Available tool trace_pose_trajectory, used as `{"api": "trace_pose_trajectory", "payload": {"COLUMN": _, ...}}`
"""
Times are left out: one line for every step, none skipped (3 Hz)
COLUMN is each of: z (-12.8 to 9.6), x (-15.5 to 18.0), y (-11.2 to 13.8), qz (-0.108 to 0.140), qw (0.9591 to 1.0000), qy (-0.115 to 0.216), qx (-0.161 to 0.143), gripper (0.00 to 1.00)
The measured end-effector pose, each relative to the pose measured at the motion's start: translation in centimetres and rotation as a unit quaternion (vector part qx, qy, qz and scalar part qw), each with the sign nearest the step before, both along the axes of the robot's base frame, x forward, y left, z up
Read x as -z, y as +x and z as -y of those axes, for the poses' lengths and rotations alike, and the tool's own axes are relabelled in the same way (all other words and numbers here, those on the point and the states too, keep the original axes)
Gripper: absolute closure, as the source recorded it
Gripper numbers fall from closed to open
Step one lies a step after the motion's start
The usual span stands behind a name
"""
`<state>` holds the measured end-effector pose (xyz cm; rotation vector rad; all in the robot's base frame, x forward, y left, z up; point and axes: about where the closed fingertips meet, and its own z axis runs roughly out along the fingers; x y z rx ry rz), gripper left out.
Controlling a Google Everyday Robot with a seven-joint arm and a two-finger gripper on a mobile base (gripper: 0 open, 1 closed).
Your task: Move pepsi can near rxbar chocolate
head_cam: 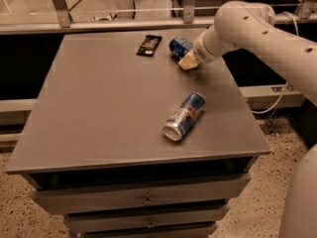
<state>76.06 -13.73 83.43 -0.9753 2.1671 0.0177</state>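
Note:
The pepsi can (178, 45) is dark blue and sits at the far side of the grey table (99, 113). The rxbar chocolate (149, 44), a flat black bar, lies just left of it with a small gap between them. My gripper (188, 61) is at the can's right side, right against it, on the white arm that reaches in from the right. The arm hides the can's right part.
A slimmer blue-and-silver can with red marks (184, 116) lies on its side in the table's right middle. A metal rail (124, 25) runs behind the table's far edge. Drawers (143, 197) are below the front edge.

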Motion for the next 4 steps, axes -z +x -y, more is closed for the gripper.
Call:
{"api": "trace_pose_trajectory", "payload": {"z": -0.02, "x": -0.66, "y": 0.00, "qz": 0.000, "qw": 1.0000, "qy": 0.000, "qx": 0.000, "gripper": 1.00}}
{"api": "trace_pose_trajectory", "payload": {"z": -0.02, "x": -0.72, "y": 0.00, "qz": 0.000, "qw": 1.0000, "qy": 0.000, "qx": 0.000, "gripper": 1.00}}
{"api": "trace_pose_trajectory", "payload": {"z": -0.02, "x": -0.74, "y": 0.01, "qz": 0.000, "qw": 1.0000, "qy": 0.000, "qx": 0.000, "gripper": 0.82}}
{"api": "trace_pose_trajectory", "payload": {"z": -0.03, "x": -0.75, "y": 0.01, "qz": 0.000, "qw": 1.0000, "qy": 0.000, "qx": 0.000, "gripper": 0.59}}
